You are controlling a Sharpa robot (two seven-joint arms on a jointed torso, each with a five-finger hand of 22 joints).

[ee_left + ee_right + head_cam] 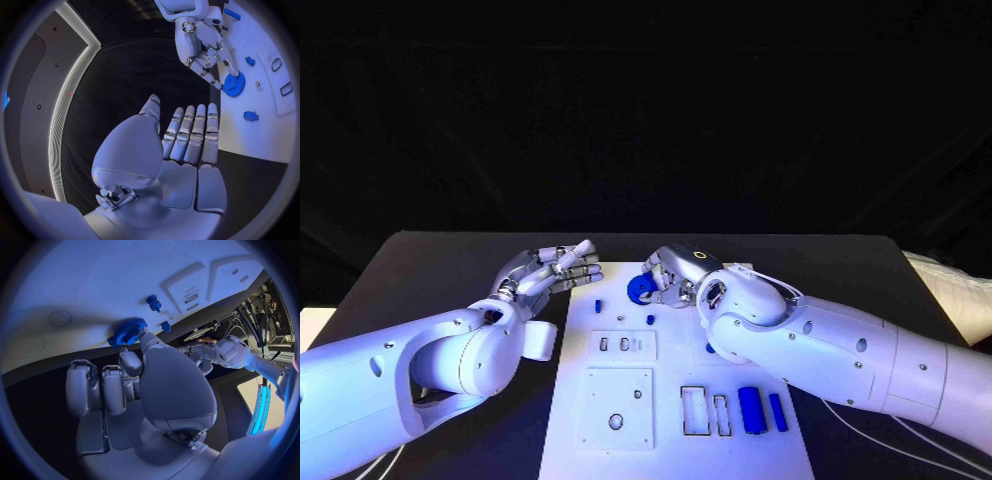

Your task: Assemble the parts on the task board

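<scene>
Black worktop (444, 260) carried the white task board (610, 440). Left hand (553, 268) hovered beside its far left corner, fingers straight, released. Right hand (678, 278) grasped a blue gear (640, 289) at the far edge; small blue pegs (599, 305) stood nearby, blue bars (751, 408) lay nearer.

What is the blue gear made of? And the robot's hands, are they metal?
The gear looks like matte plastic: solid blue, with no shine on its teeth. The right hand holding it and the left hand look like smooth silvery metal or coated plastic; their glossy highlights leave it open.
</scene>
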